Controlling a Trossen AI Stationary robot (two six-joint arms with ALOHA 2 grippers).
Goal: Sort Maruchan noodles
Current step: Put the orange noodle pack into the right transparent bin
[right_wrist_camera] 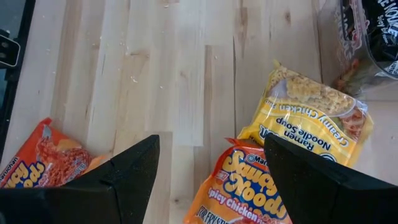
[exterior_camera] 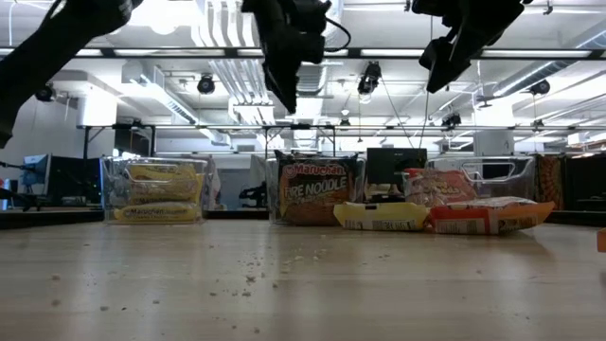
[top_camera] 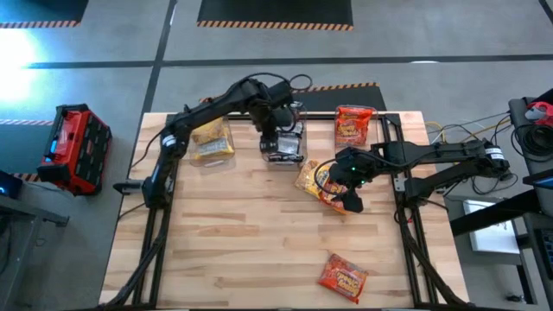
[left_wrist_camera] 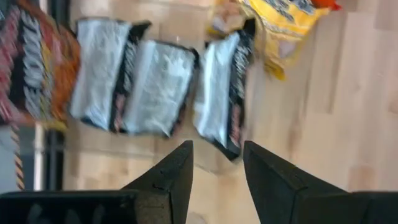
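Left claw point(top_camera: 282, 149): parted, empty, above middle bin point(top_camera: 285, 138) of dark packets point(left_wrist_camera: 155, 87). Right claw point(top_camera: 350, 200): wide open, empty, over yellow packet point(right_wrist_camera: 311, 118) and orange packet point(right_wrist_camera: 249, 186) on surface point(top_camera: 242, 242).

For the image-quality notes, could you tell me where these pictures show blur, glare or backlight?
Left wrist view: the dark packets are smeared. Low view: bright ceiling lights leave both arms dark shapes against them. High view: glare on the floor at upper left. Right wrist view: the Creamy Chicken packet print reads sharp.
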